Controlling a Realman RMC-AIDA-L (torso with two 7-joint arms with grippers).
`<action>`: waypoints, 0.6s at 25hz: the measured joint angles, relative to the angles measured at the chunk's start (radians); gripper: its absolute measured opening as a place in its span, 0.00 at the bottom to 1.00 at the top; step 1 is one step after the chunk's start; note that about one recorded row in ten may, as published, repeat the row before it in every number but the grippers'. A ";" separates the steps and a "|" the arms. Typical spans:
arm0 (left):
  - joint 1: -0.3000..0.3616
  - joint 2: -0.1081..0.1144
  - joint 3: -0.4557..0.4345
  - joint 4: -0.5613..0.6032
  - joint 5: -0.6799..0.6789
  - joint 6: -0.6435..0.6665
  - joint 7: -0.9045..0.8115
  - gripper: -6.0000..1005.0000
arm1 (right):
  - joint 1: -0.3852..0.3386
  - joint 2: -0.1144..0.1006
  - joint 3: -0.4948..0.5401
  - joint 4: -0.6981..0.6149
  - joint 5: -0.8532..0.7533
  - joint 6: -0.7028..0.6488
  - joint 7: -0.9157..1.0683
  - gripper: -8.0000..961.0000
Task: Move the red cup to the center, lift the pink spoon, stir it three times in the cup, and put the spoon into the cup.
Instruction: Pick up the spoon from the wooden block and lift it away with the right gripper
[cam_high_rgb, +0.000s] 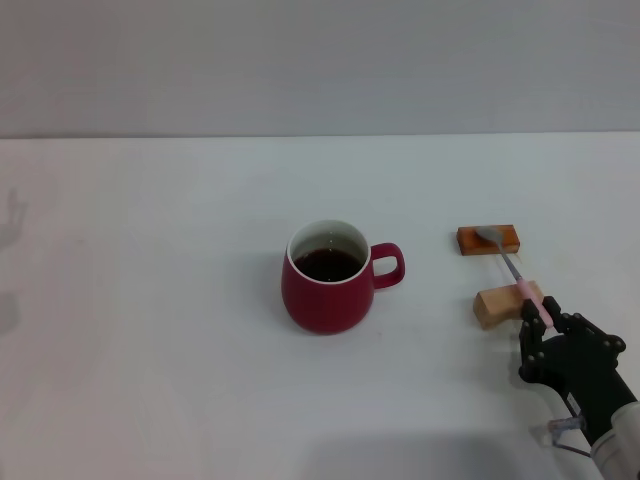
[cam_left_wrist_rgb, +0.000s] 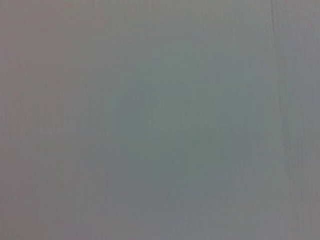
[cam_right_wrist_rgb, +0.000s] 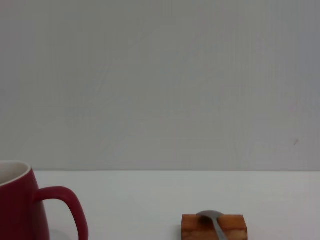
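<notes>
The red cup (cam_high_rgb: 328, 280) sat in the middle of the table (cam_high_rgb: 150, 300). At 3 o'clock from it, the pink spoon (cam_high_rgb: 515, 272) lay across two blocks (cam_high_rgb: 489, 240), and the right gripper (cam_high_rgb: 541, 318) pinched its handle.

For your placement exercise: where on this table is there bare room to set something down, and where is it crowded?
Bare table stretches left of the red cup and behind it toward the wall. A narrower gap lies between the cup's handle and the wooden blocks. It is crowded on the right, where the pink spoon bridges the blocks and the right gripper sits at its handle.
</notes>
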 joint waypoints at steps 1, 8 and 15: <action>0.000 0.000 0.000 0.000 0.000 0.000 0.000 0.84 | 0.001 0.000 0.000 0.000 0.000 0.000 0.000 0.18; -0.002 0.000 0.000 0.000 0.000 0.000 0.000 0.84 | 0.004 -0.001 0.000 0.000 0.000 0.003 -0.001 0.18; -0.003 0.000 0.000 0.000 0.000 -0.001 0.000 0.84 | 0.015 -0.003 0.002 -0.001 -0.001 -0.003 -0.012 0.18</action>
